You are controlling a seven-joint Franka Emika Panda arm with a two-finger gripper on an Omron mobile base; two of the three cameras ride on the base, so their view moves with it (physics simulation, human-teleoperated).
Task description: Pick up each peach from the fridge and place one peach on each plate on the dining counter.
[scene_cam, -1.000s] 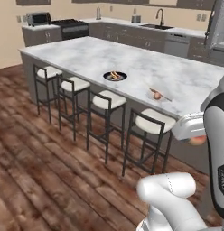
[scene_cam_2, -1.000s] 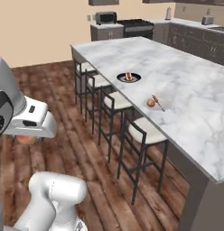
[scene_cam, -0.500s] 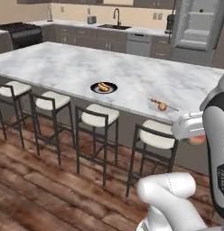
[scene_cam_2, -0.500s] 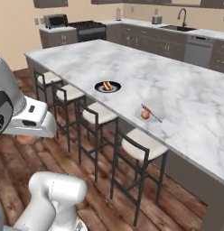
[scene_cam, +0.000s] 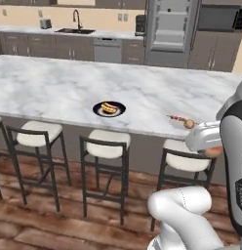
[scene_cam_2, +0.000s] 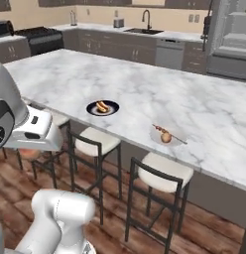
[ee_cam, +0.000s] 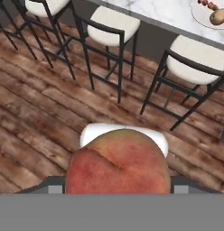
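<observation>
**Peach in transit, carried beside the table**

Left to right, left base view. Table [scene_cam: 54,83]: white marble top, stools tucked along the near edge. Roughly mid-table, a black plate [scene_cam: 109,109] already carrying some yellowish food item with a red streak (cannot tell what it is). Further right, near the table's edge, a pale plate [scene_cam: 182,122], hard to separate from the marble, with a small skewer and a round tan-orange item on it; in the hand view that item [ee_cam: 218,16] looks paler than the fruit being carried, so I cannot confirm it is a peach. Fridge [scene_cam: 172,30] against the back wall, interior shelves visible.

End effector [scene_cam: 213,152] sits at the right, above table height, over the open floor short of the stools. Peach [ee_cam: 117,163] clamped in it, reddish-orange, close against the camera; fingers visible on either side of the fruit.

Judgement: the fruit is held close to the arm for travel, not for placing. It is already higher than the marble edge. Which plate is free is unclear.
</observation>
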